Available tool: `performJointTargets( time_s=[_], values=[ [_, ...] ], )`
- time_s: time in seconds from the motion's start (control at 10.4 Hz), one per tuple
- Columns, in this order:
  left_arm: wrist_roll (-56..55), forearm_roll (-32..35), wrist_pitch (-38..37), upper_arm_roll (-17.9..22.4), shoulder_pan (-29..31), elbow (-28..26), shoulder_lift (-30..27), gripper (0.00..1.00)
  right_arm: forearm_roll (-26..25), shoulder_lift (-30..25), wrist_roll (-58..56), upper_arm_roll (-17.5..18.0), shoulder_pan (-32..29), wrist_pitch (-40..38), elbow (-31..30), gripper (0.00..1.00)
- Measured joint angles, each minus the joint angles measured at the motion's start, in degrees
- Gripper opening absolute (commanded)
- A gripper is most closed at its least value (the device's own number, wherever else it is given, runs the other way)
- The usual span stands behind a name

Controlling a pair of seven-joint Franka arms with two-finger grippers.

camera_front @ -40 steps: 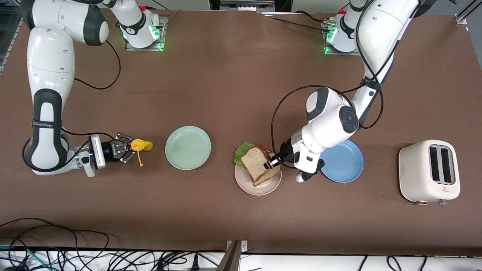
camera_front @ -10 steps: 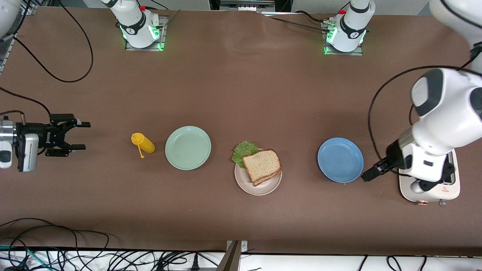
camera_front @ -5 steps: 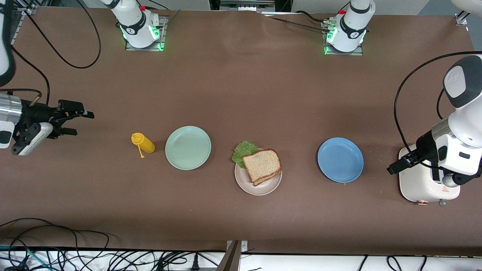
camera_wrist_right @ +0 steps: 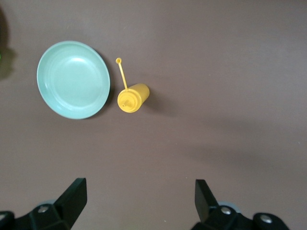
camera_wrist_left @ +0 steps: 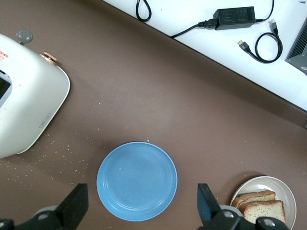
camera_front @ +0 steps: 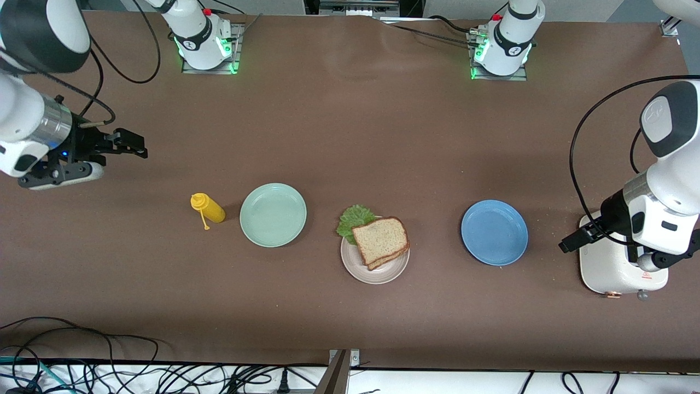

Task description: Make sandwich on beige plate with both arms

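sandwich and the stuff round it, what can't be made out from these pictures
- Sandwich: in the front view the top slice hides the filling, apart from the lettuce sticking out. The left wrist view shows only bread, cut by the picture's edge and the pincer on the right.
- Beige plate: the sandwich hides most of its surface.
- Toaster: in the front view the left arm hides its slots; the wrist view's edge cuts it.
- Yellow squeeze bottle: no label is readable, too small.

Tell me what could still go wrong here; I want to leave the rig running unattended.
The sandwich's top slice sits skewed and overhangs the beige plate's rim, so a bump could slide it off. The left gripper, fingers open, hangs at the toaster's edge; a low move might clip it. The right gripper is open over bare table.
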Motion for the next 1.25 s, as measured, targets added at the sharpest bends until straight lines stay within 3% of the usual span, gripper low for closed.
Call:
performJointTargets(
  time_s=[0.68, 0.96, 1.25],
  values=[
    [1.9, 0.0, -0.7, 0.0, 0.0, 0.0, 0.0, 1.0, -2.3, -3.9, 1.0, -0.3, -4.1, 0.5, -1.1, 1.0],
    [11.2, 0.1, -8.2, 0.3, 0.2, 0.1, -1.6, 1.0, -2.4, -4.0, 1.0, -0.2, -4.1, -0.1, -0.9, 1.0],
    [20.0, 0.2, -17.8, 0.4, 0.3, -0.5, -7.2, 1.0, -2.4, -4.0, 1.0, -0.2, -4.0, -0.5, -0.8, 1.0]
  ],
)
